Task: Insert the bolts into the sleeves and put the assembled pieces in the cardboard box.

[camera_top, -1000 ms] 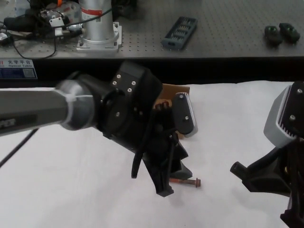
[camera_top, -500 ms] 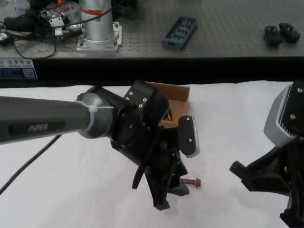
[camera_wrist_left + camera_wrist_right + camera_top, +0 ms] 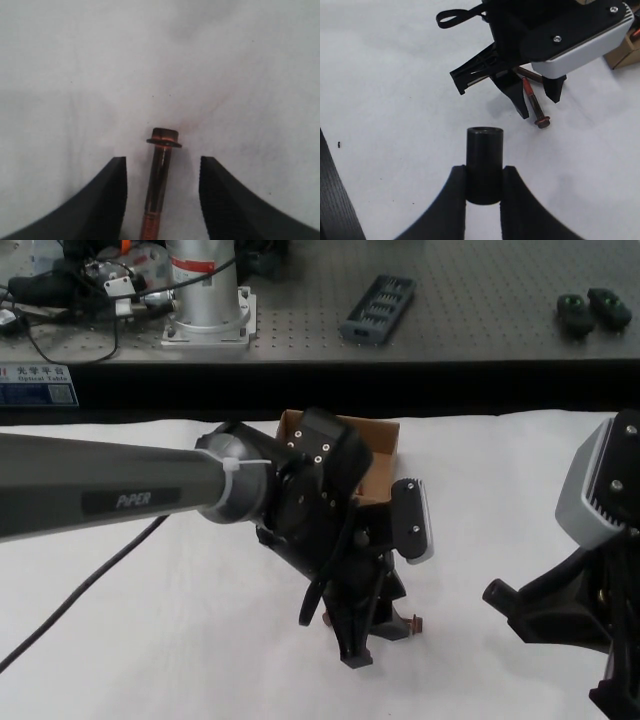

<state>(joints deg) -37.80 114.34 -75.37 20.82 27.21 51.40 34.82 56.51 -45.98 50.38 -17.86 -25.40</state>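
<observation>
A copper-coloured bolt lies on the white cloth, head pointing away from my left wrist camera. My left gripper stands open with one finger on each side of the bolt's shank, not touching it. From above, this gripper points down at the bolt, in front of the cardboard box. My right gripper is shut on a black sleeve, held lying over with its free end sticking out to the left. It sits low at the right, sleeve pointing at the left gripper and bolt.
White cloth covers the near table. Behind it a grey perforated bench carries a metal post base, a dark slotted tray, two black parts and cables. A black cable trails from the left arm.
My left arm has swung right and down so its fingers now straddle the bolt, and more of the cardboard box shows. The right arm with the sleeve has kept still.
</observation>
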